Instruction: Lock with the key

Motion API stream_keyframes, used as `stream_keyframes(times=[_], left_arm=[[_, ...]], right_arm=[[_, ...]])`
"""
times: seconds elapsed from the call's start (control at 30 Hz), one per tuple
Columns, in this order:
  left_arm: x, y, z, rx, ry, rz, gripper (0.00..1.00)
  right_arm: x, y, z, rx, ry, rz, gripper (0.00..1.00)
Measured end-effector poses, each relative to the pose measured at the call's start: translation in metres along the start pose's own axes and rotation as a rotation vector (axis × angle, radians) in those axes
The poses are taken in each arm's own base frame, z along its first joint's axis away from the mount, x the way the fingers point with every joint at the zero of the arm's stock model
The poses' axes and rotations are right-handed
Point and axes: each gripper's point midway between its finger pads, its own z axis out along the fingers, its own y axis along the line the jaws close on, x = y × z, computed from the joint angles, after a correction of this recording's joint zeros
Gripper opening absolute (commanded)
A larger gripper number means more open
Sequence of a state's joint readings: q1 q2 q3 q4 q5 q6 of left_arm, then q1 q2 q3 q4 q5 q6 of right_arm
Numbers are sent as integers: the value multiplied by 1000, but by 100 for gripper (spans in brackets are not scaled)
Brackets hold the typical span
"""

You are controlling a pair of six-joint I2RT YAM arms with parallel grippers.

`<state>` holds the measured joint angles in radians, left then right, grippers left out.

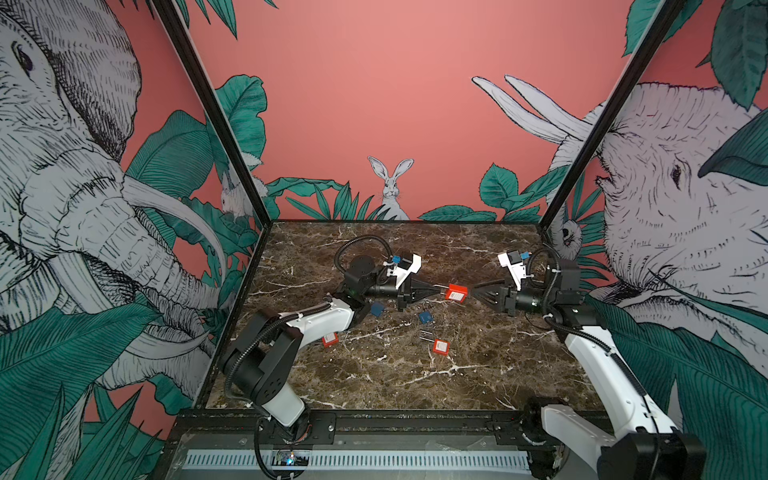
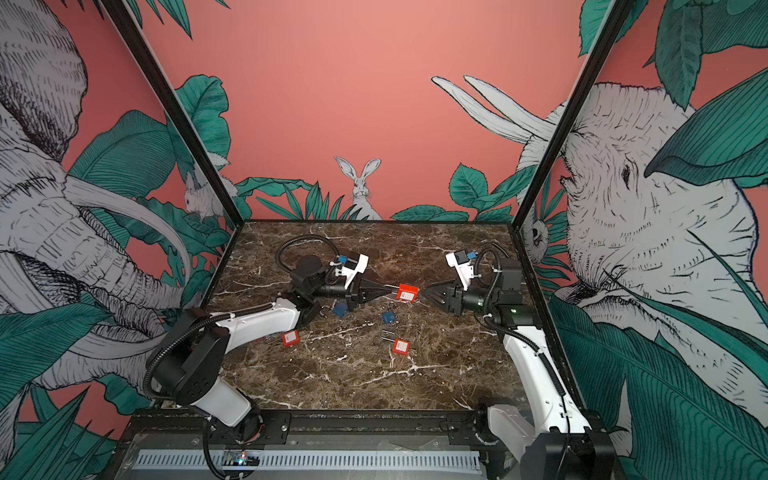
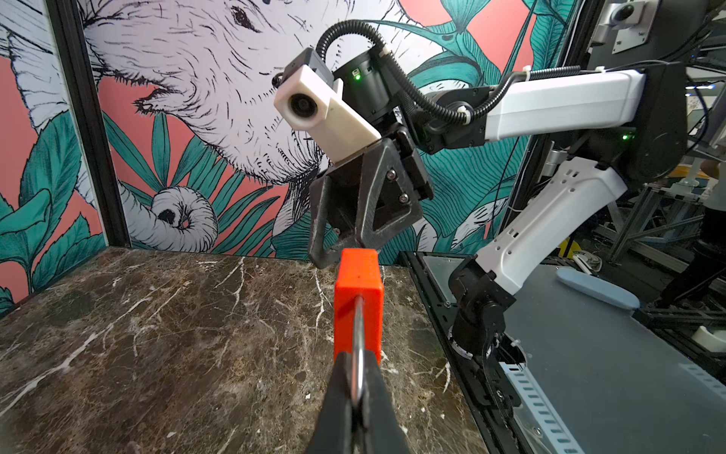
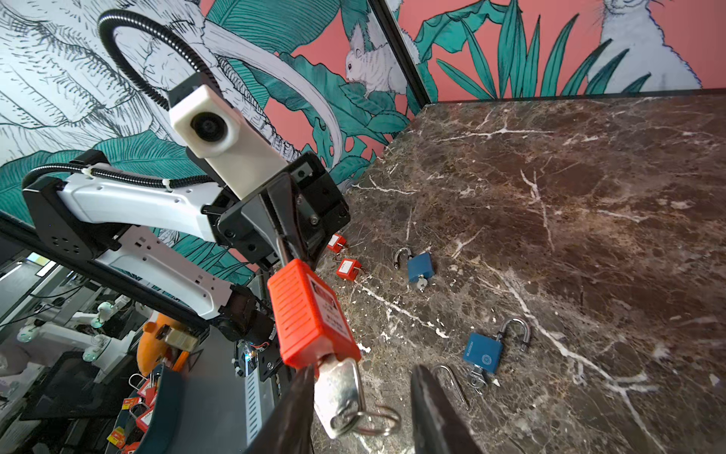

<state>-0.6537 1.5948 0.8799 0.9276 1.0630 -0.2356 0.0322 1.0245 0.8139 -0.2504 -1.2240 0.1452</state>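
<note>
Ribbed red plastic padlock (image 4: 310,314) in mid-air above veined brown marble bench (image 1: 498,374), left fingers (image 3: 337,412) clamped on its curved steel shackle (image 3: 357,342), right fingers (image 4: 436,416) parted around flat silver key (image 4: 338,393) in its base

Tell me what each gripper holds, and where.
Left gripper: red padlock, by its shackle. Right gripper: nothing yet; jaws open either side of the key.

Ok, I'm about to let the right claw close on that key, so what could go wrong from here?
The left claw holds the red padlock only by its thin shackle, so turning the key could swivel the body. The right claw sits off-centre: one finger is at the key, the other apart, so closing may shove it sideways. The key ring could get pinched instead.
</note>
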Motion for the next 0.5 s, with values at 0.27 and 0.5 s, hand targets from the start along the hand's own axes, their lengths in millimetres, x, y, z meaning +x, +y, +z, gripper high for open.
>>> stream_keyframes(times=[0.27,0.5], left_arm=[[-7,-2,2,26,4,11,0],[-6,-4,3,44,18,-1,0]], right_arm=[[0,9,4,-55,3,-8,30],[2,10,5,-48,10,-71,22]])
